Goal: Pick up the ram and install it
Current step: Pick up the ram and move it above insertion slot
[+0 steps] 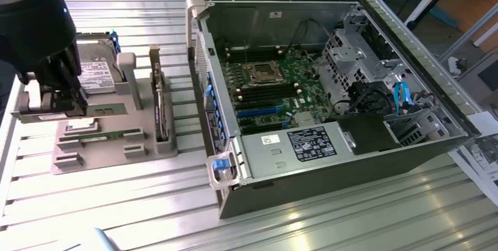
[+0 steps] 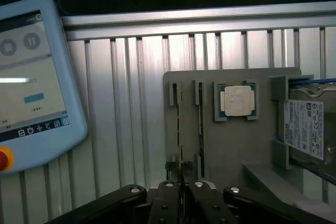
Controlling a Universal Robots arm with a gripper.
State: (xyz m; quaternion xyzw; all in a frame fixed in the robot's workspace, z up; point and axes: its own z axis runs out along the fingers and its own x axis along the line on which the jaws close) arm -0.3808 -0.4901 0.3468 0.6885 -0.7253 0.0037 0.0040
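My gripper (image 2: 181,187) is shut, its two black fingertips pressed on the ram (image 2: 180,129). The ram is a thin green stick seen edge-on, held above the grey parts tray (image 2: 236,150). In the exterior view the gripper (image 1: 48,108) hangs under the black arm over the tray's (image 1: 101,157) left end, and the held ram shows under it. A second green stick (image 2: 200,114) (image 1: 93,137) lies in a slot of the tray.
The tray also holds a silver processor chip (image 2: 236,100), a hard drive (image 2: 304,129) (image 1: 95,75) and an upright dark expansion card (image 1: 160,105). The open computer case (image 1: 404,146) with its motherboard (image 1: 269,87) lies at the exterior view's right. A blue teach pendant (image 2: 31,77) rests beside the tray.
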